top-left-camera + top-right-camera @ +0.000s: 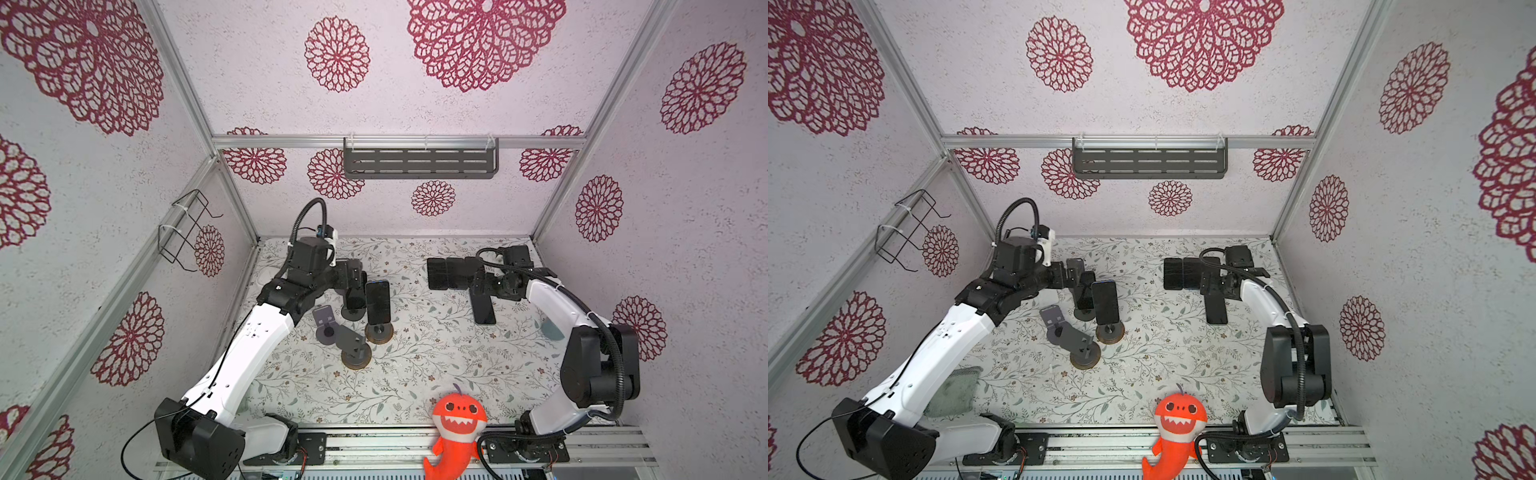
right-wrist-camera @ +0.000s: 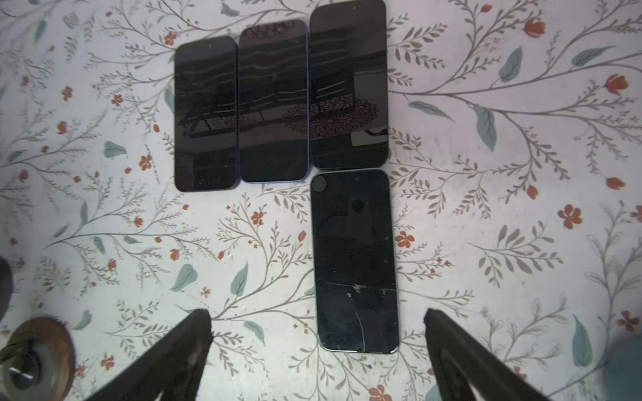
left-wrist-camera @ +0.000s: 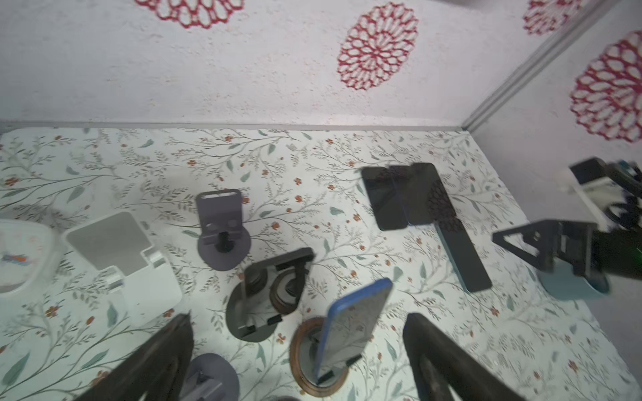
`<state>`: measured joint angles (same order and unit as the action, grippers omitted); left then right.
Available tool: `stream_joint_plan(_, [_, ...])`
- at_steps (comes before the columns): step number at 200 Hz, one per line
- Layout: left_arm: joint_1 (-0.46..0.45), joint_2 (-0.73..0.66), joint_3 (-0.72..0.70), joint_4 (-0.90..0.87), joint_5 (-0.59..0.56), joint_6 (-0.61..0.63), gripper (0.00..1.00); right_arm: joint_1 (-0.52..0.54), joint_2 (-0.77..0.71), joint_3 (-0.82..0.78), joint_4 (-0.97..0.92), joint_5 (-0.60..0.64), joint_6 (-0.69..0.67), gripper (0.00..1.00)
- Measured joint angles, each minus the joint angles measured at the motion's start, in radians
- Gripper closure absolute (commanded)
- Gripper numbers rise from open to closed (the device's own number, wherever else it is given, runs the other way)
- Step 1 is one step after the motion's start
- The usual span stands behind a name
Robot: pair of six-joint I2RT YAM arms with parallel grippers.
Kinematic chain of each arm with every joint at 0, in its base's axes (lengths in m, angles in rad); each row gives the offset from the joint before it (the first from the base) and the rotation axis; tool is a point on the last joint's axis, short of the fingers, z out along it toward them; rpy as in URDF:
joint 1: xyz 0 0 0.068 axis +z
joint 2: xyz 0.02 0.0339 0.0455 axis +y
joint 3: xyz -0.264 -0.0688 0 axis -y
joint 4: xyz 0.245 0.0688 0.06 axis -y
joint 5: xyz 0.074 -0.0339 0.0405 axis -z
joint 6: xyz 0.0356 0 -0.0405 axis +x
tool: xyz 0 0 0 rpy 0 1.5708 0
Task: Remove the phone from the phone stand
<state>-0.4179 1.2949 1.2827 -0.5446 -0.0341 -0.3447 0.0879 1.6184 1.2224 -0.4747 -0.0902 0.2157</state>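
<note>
- The phone stands nearly upright, screen dark, in its phone stand, a little left of centre in both top views. The stand's round brown-rimmed base rests on the flowered desk.
- In the left wrist view the same phone shows a blue edge. It sits low in the frame on its stand.
- The left jaws are spread wide and grip nothing. Their two dark fingers rise from the bottom edge of the left wrist view, one on each side of the phone and apart from it.
- The right jaws are also wide open and empty. Their fingers frame the lower end of a cracked phone lying flat on the desk, without touching it.
- Three more phones lie side by side just above the cracked one, in the upper middle of the right wrist view.
- A grey stand and a dark stand sit just left of the loaded one, with no phone on them.
- An orange plush shark leans at the bottom edge, right of centre.
</note>
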Motion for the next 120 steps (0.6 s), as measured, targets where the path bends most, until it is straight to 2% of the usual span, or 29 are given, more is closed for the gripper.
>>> stream_joint_plan(16, [-0.036, -0.006, -0.002, 0.018, 0.033, -0.016, 0.07, 0.0, -0.002, 0.0, 0.009, -0.031, 0.012, 0.01])
stream_joint_plan(46, [-0.034, -0.003, -0.042, 0.089, 0.127, -0.049, 0.08, 0.0, -0.002, -0.006, 0.032, -0.082, 0.022, 0.01])
stream_joint_plan(69, [-0.036, 0.021, -0.053, 0.098, 0.138, -0.064, 0.09, 0.001, -0.005, -0.031, 0.052, -0.11, 0.023, 0.01])
stream_joint_plan(120, [-0.15, 0.115, -0.052, 0.095, -0.084, -0.135, 0.13, 0.0, -0.024, -0.101, 0.06, -0.126, 0.023, 0.01])
